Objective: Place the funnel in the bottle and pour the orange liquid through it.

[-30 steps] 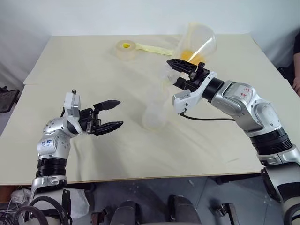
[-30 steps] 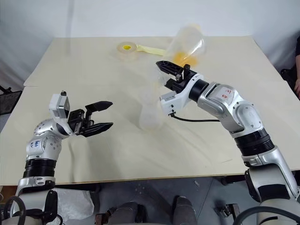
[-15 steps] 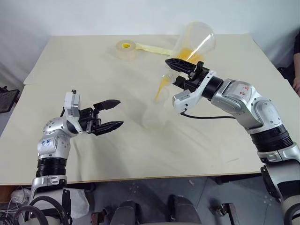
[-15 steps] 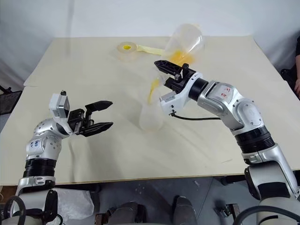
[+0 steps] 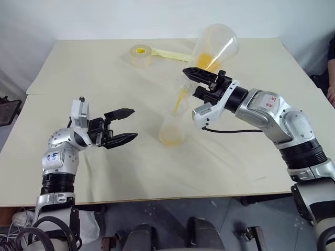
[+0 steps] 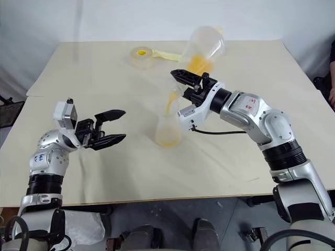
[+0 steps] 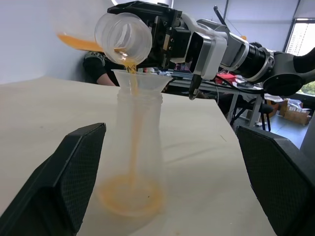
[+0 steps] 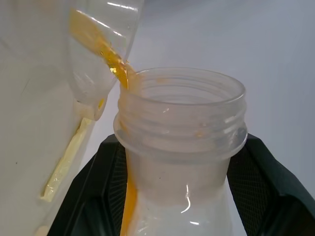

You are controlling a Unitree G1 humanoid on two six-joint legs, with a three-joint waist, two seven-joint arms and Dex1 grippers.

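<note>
Tabletop (image 5: 78, 68): pale cream surface, wide and matte, with a faint seam running across its left part.

Bottle (image 5: 172, 128): clear plastic, standing upright near the middle of the tabletop, a shallow pool of orange liquid (image 5: 172, 138) in its base.

Tape roll (image 5: 141, 55): pale, yellow centre, lying flat towards the far edge, well apart from the bottle; a loose yellowish strip (image 5: 172, 54) trails from it to the right.

funnel (image 7: 140, 78) sits in the bottle (image 7: 133, 162) mid-table, tape roll (image 5: 140, 55) behind it.
</note>
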